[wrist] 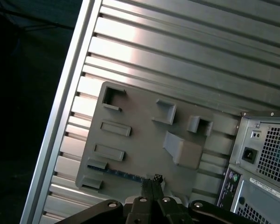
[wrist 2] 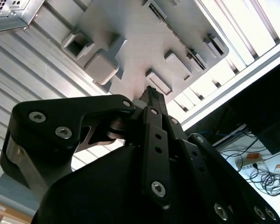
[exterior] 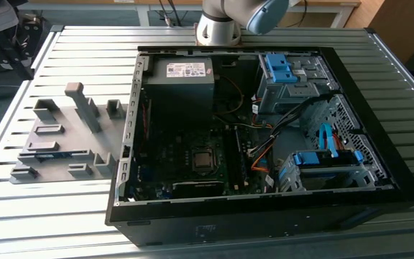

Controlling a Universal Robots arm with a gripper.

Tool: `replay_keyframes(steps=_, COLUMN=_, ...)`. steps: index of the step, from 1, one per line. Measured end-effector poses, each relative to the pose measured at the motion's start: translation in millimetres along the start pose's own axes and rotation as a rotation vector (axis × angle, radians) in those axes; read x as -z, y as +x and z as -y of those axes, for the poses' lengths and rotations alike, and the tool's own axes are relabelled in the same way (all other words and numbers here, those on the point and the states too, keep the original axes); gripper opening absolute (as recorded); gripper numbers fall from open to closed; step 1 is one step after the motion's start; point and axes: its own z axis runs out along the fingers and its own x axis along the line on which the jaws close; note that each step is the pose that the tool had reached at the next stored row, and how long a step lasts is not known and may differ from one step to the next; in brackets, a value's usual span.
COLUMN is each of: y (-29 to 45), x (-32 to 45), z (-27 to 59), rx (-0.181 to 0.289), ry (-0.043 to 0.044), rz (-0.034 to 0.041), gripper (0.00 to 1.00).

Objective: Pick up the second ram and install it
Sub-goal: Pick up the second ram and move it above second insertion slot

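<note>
- Exterior view: the computer case (exterior: pixel 264 135) lies open on the slatted desk (exterior: pixel 49 216).
  - At nine o'clock from it, on the exterior view's left, sits a grey holder plate (exterior: pixel 70 135) with raised blocks.
  - The second ram (exterior: pixel 49 156) shows as a thin blue strip lying in a slot toward the plate's seven o'clock corner, well apart from the case.
  - The arm's base (exterior: pixel 218 27) stands at twelve o'clock, beyond the case.
  - I cannot tell from here whether the slots on the board inside the case are filled.
- First wrist view: the gripper (wrist: pixel 152 181) hangs over the holder plate (wrist: pixel 144 135), its jaws drawn narrow with nothing between them.
  - The second ram (wrist: pixel 123 174) rests in its slot as a dark blue line, one end just beside the tips as pictured.
  - The tips stand well above it.
- Second wrist view: the gripper (wrist 2: pixel 151 95) looks the same, with the tips close together and empty, pointing down at the holder plate (wrist 2: pixel 130 42).
- As I judge it, the work has hardly begun: the strip is not yet lifted, so both the pick-up and the fitting into the case are left to do.
</note>
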Motion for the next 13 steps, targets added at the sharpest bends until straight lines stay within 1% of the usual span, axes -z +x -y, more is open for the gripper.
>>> replay_keyframes(steps=13, y=0.3, x=0.0, z=-0.1, rx=0.047, ry=-0.0008, rz=-0.0007, gripper=0.11)
